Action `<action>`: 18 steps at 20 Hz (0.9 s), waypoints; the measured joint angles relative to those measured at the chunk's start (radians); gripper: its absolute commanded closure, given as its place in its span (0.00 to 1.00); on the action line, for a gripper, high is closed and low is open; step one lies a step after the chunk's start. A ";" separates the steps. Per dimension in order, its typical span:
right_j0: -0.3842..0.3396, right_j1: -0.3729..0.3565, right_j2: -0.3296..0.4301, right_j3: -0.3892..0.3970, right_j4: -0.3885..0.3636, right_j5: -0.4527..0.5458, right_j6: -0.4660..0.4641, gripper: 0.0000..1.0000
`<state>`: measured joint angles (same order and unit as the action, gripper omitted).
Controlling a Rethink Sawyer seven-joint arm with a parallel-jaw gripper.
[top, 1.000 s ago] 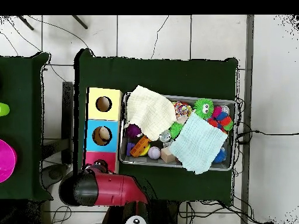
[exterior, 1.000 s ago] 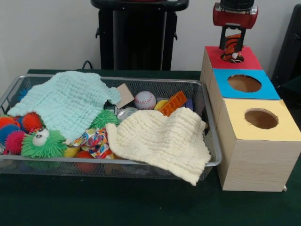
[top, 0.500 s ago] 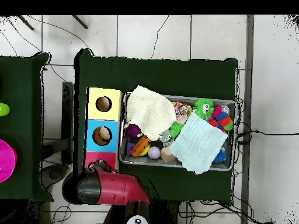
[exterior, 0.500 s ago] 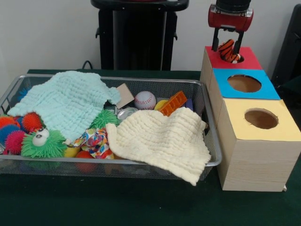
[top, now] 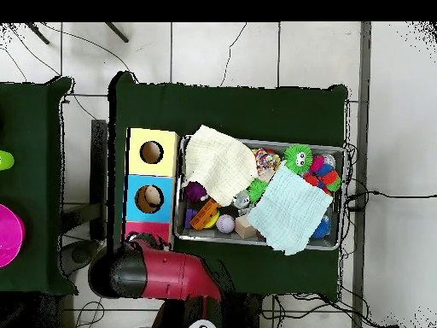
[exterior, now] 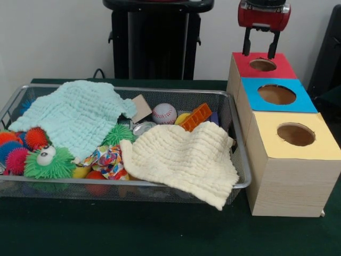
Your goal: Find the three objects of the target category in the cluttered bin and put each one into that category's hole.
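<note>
My gripper (exterior: pixel 260 54) hangs open and empty just above the round hole (exterior: pixel 262 64) in the red top of the sorting box (exterior: pixel 287 176). Nothing shows inside that hole. The box also has a blue-topped hole (exterior: pixel 276 94) and a yellow-topped hole (exterior: pixel 295 134). In the overhead view the red arm (top: pixel 158 275) covers most of the red section (top: pixel 147 231), and the gripper is hidden beneath it. The wire bin (exterior: pixel 176 92) holds a baseball (exterior: pixel 164 113), an orange brick (exterior: pixel 196 117), a green furry toy (exterior: pixel 49 161) and spiky balls (exterior: pixel 21 144).
A mint cloth (exterior: pixel 74 114) and a cream cloth (exterior: pixel 184 157) lie over much of the bin; the cream one drapes over the front rim. A tin can (exterior: pixel 143 128), a wooden block (exterior: pixel 141 108) and a colourful ball (exterior: pixel 106 159) lie between them. The bin (top: pixel 256 242) stands beside the box.
The orange striped toy held over the red hole has been let go and is gone from sight. The gripper has opened and risen a little.
</note>
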<state>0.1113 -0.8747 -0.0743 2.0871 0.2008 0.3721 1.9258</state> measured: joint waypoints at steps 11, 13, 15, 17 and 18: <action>-0.090 -0.167 0.028 -0.007 0.018 0.106 0.000 0.00; -0.097 -0.183 0.028 -0.016 0.018 0.140 0.000 0.00; -0.106 -0.195 0.028 -0.025 0.015 0.170 0.000 0.00; -0.124 -0.200 0.029 -0.032 0.003 0.187 0.000 0.00; -0.137 -0.200 0.030 -0.035 -0.006 0.191 0.000 0.00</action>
<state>-0.0255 -1.0747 -0.0441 2.0523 0.1953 0.5634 1.9258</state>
